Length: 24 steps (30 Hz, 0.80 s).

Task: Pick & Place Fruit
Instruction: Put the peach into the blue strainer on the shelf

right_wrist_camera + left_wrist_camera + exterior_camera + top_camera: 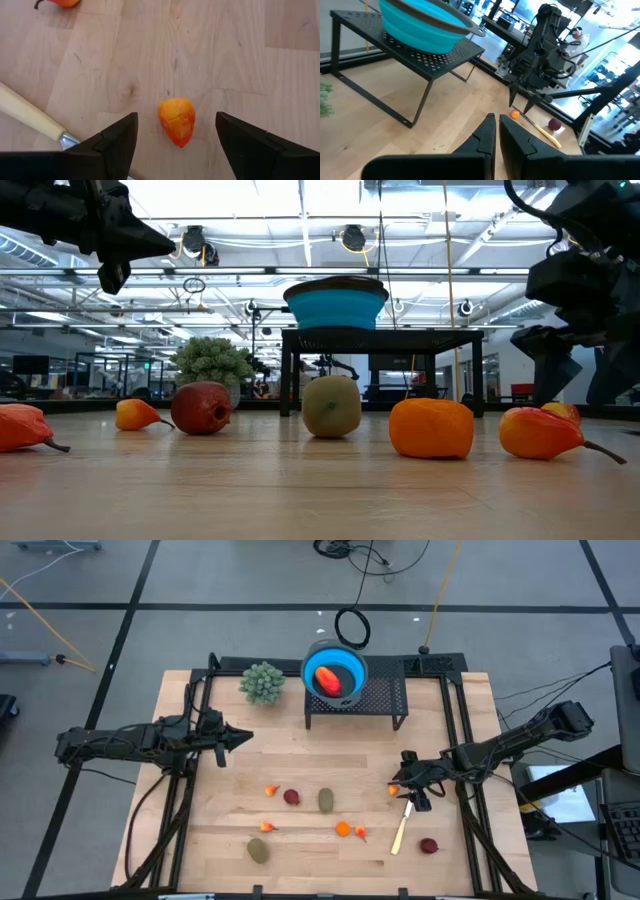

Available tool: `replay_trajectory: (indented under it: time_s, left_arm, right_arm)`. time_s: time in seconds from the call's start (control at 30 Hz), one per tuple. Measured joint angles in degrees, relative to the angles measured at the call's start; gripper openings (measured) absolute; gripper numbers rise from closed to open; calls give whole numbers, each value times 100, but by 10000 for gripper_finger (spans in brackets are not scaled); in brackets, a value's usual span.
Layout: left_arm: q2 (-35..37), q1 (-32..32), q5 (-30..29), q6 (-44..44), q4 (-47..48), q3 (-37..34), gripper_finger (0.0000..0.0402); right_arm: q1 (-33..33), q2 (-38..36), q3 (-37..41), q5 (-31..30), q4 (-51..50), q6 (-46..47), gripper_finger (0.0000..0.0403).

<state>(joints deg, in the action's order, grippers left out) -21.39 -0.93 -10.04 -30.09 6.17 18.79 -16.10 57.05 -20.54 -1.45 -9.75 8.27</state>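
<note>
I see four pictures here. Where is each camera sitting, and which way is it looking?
High view: overhead, facing straight down on the table and both arms.
Low view: at tabletop level, facing across the fruit toward the blue bowl; arms dip in from above.
Left wrist view: on the left arm, past its shut fingers toward the bowl and right arm.
Right wrist view: facing down between open fingers at a small orange fruit.
High and right wrist views share that fruit.

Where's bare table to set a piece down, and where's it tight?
Free: wood between the black rack and the fruit row, and between the plant ball and that row. Crowded: front strip from olive fruit to dark red fruit, and by the open right gripper.
</note>
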Motion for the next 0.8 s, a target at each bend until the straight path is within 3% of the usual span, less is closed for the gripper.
replay_trajectory:
  time_s: [0.4, 0.8]
  left_arm:
    - [0, 0, -114, 0, 0, -2, 21]
    - [0, 0, -112, 0, -2, -2, 21]
  right_arm:
    - [0, 504, 138, -152, 232, 0, 245]
    - [2, 733, 138, -151, 648, -2, 174]
